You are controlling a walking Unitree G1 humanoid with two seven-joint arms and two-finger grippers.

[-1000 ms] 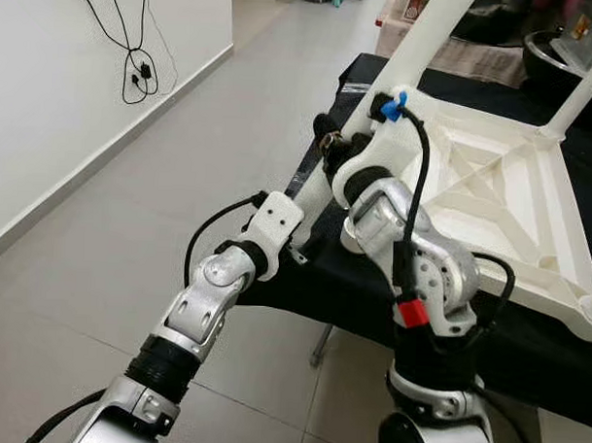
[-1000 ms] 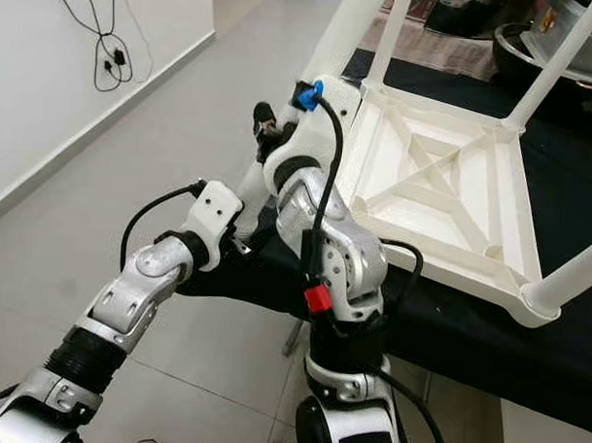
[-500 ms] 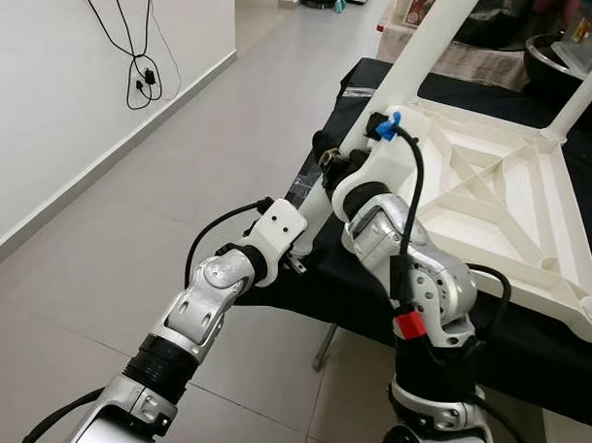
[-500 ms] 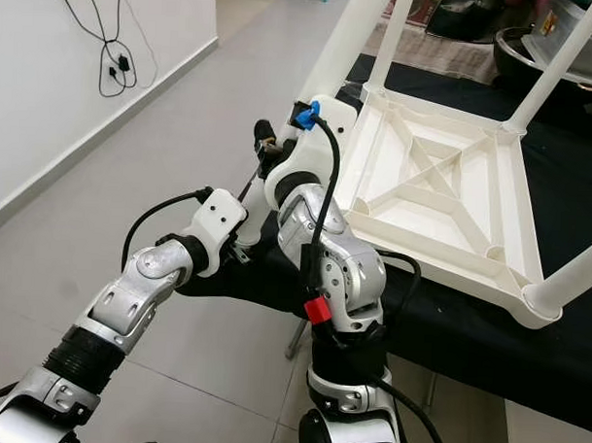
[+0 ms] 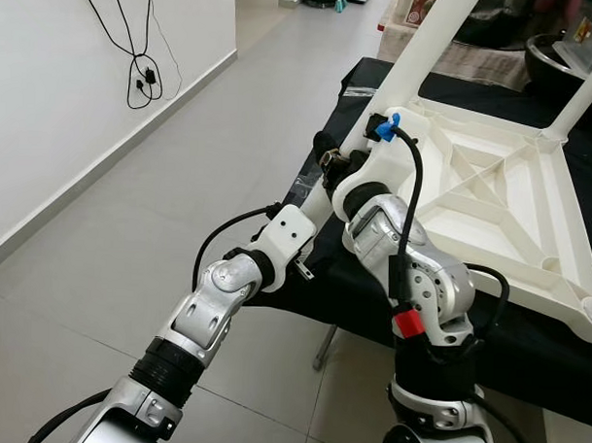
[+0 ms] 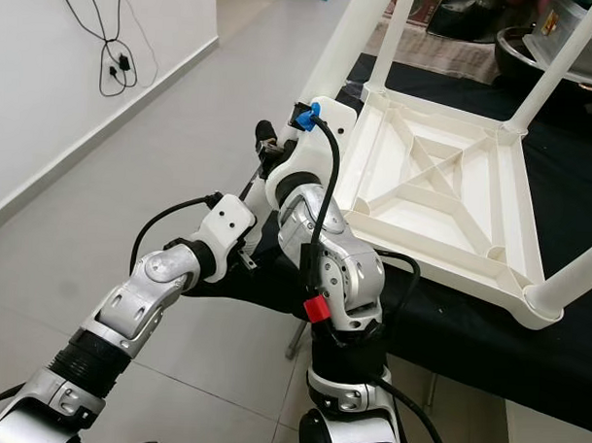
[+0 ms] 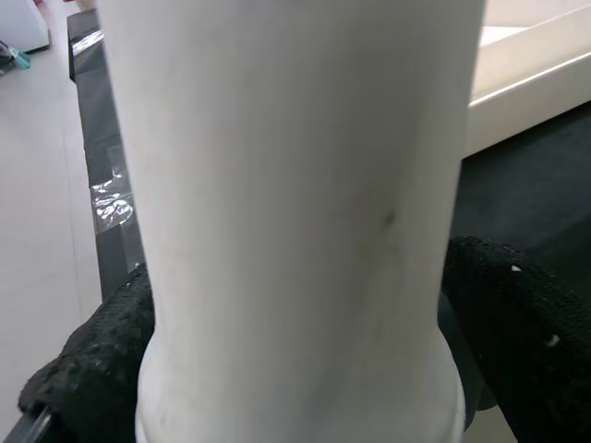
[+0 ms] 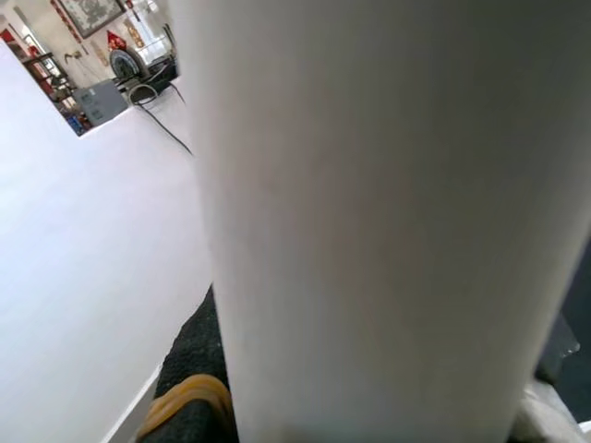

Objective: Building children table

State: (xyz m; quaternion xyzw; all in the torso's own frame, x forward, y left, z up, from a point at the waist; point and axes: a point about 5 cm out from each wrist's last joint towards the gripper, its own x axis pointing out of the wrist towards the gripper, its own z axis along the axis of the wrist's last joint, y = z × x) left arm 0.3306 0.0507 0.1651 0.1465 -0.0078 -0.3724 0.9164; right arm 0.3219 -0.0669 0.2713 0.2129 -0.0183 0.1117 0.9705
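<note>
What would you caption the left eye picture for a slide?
Both grippers, left and right, grasp one white leg of the upturned children's table lying on a black-covered surface.

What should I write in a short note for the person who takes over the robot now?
Left gripper: its black fingers sit either side of the white table leg near its lower end.
Right gripper: on the same leg, higher up.
White tabletop lies upside down on the black-covered surface, with other legs already standing in its corners.
Left: this leg is not seated yet, so fit it into its corner, then turn the table upright.
</note>
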